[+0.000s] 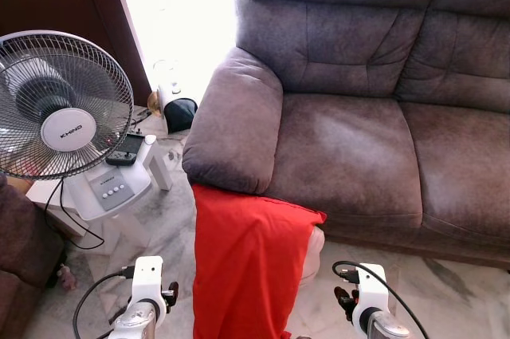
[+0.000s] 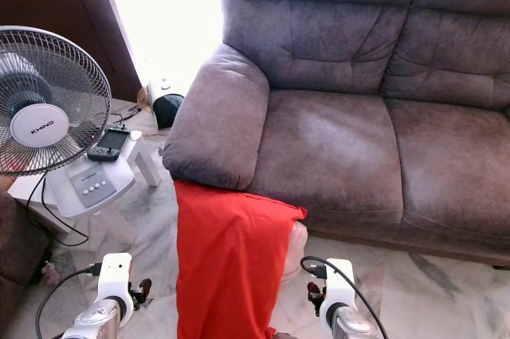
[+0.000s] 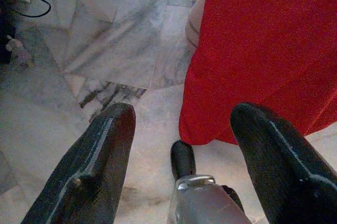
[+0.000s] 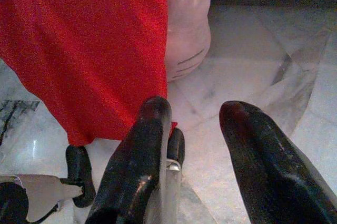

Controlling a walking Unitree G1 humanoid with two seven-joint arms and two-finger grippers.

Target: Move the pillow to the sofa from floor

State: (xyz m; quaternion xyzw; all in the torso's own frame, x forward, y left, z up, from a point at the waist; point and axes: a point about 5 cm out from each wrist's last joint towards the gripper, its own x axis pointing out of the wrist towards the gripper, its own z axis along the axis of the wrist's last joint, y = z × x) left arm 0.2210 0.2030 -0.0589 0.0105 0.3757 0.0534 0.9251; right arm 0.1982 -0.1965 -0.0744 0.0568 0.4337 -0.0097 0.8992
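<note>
Two black-fingered claws hang low over the pale marble floor point(image 3: 105, 50), the left gripper point(image 3: 181, 129) and right gripper point(image 4: 195, 124) both spread wide, holding nothing. Between them the pink pillow point(image 4: 187, 18) (draped in red cloth point(image 1: 247, 267)) leans against the grey-brown suede sofa point(image 1: 351, 147), beside a white standing fan point(image 1: 64, 108).
</note>
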